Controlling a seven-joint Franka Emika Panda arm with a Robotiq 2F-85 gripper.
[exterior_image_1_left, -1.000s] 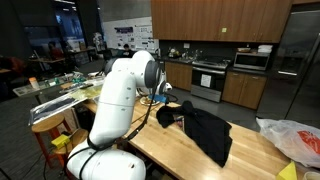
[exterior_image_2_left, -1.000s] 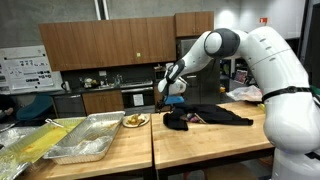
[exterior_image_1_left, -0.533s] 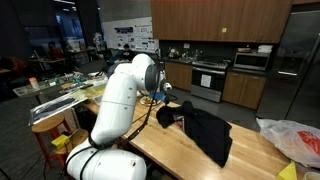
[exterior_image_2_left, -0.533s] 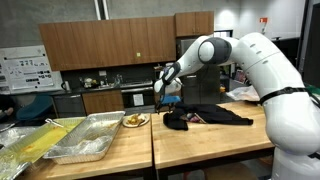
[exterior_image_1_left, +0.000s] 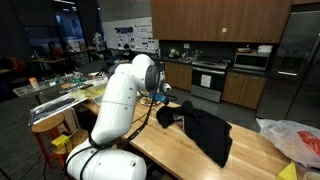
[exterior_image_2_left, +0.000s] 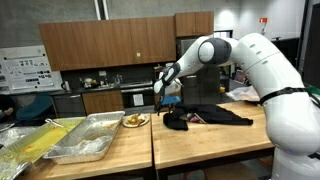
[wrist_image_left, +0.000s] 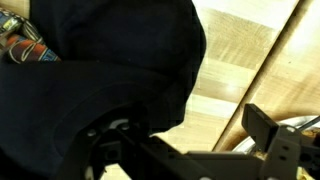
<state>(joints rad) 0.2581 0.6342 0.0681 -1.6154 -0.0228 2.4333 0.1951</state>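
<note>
The gripper (exterior_image_2_left: 164, 92) hangs above one end of the black garment (exterior_image_2_left: 208, 116), which lies spread on the wooden table (exterior_image_2_left: 215, 145); in that exterior view the cloth stretches away towards 4 o'clock of the gripper; the fingers (wrist_image_left: 266, 130) stand wide apart, clamped on nothing; in the wrist view the dark fabric fills the frame from 9 to 12 o'clock, with bare wood at 2 o'clock; a plate of food (exterior_image_2_left: 134, 121) sits at 8 o'clock of the gripper; metal trays (exterior_image_2_left: 85, 140) lie farther out the same way.
</note>
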